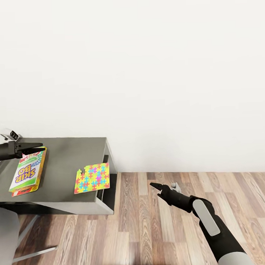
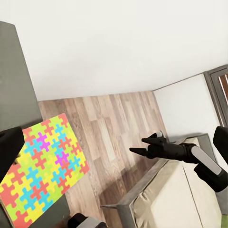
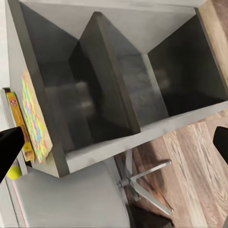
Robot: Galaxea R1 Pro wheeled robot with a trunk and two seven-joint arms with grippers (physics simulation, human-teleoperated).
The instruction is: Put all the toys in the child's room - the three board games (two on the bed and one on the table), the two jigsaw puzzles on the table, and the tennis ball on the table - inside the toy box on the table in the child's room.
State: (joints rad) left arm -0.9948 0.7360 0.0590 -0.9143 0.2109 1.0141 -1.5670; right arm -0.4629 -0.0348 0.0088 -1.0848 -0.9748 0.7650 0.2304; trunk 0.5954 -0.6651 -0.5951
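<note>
Tennis ball appears from the right wrist; both tools look parted.

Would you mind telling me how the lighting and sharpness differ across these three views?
Head view: flat, even light, a blank bright wall, soft shading under the table. Left wrist view: the jigsaw puzzle is crisp, with no glare. Right wrist view: the shelf compartments are dark with faint reflections, and the black near edges are blurred.

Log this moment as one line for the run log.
left gripper: over board game | right gripper: open, empty, above floor | jigsaw puzzle: on table edge
</note>
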